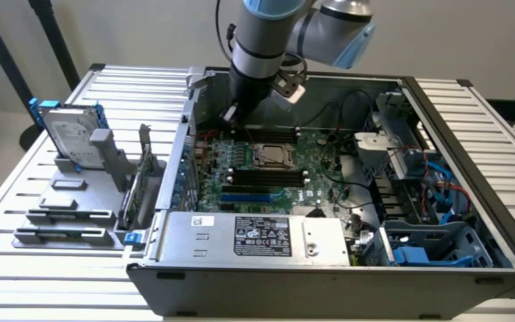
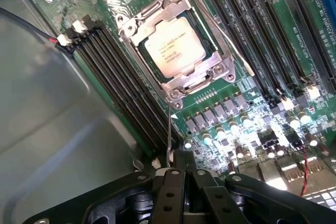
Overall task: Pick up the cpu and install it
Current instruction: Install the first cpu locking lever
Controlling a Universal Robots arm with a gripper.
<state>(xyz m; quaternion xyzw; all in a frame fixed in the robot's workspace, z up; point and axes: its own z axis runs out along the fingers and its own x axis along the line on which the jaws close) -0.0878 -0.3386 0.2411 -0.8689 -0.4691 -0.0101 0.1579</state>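
Note:
The cpu, a small square chip with a shiny silver top, lies flat in its socket on the green motherboard, with the metal frame around it. In the exterior view the cpu sits mid-board inside the open computer case. My gripper is shut and hovers beside the socket, near the black memory slots. A thin metal lever rises from the socket's corner up to my fingertips; it is not pinched. In the exterior view my gripper hangs low over the board's far edge.
A silver hard drive in a blue frame and grey plastic blocks stand on the slatted table at the exterior view's left. The power supply lies along the case front. Cables and blue drive bays crowd the right side.

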